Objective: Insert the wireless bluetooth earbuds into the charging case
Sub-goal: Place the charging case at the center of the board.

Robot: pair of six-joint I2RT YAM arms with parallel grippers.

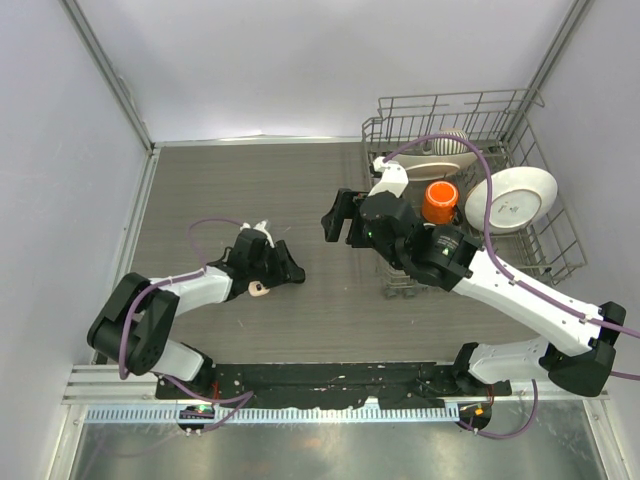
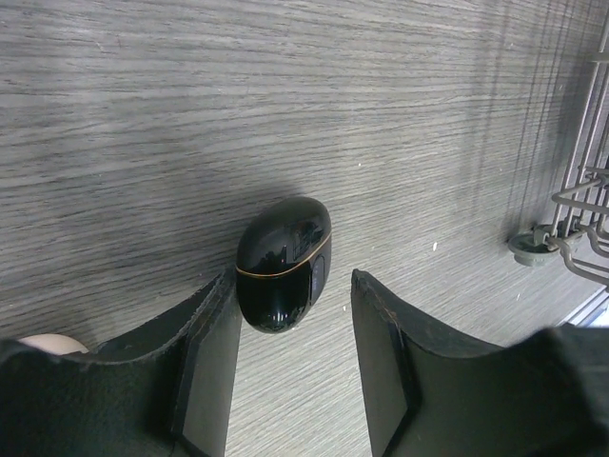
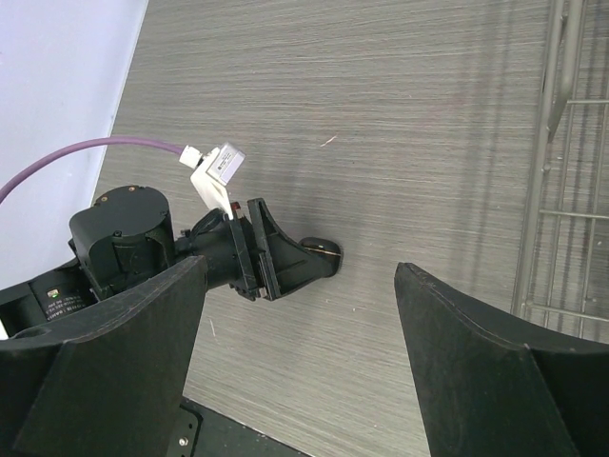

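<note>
A glossy black charging case (image 2: 284,262) with a thin gold seam lies shut on the grey wood-grain table. My left gripper (image 2: 293,286) stands open around its near end. The left finger (image 2: 214,352) rests against the case's side, and a gap of bare table separates the case from the right finger (image 2: 385,352). From above, the left gripper (image 1: 287,268) hides most of the case. In the right wrist view the case (image 3: 326,252) peeks out past the left gripper's tips. My right gripper (image 1: 335,218) hovers open and empty to the right, higher up. The earbuds are out of view.
A wire dish rack (image 1: 540,215) at the back right holds an orange cup (image 1: 440,202), a white plate (image 1: 510,198) and a bowl. Its foot (image 2: 533,248) shows in the left wrist view. A pale rounded thing (image 1: 259,290) lies partly hidden under the left wrist.
</note>
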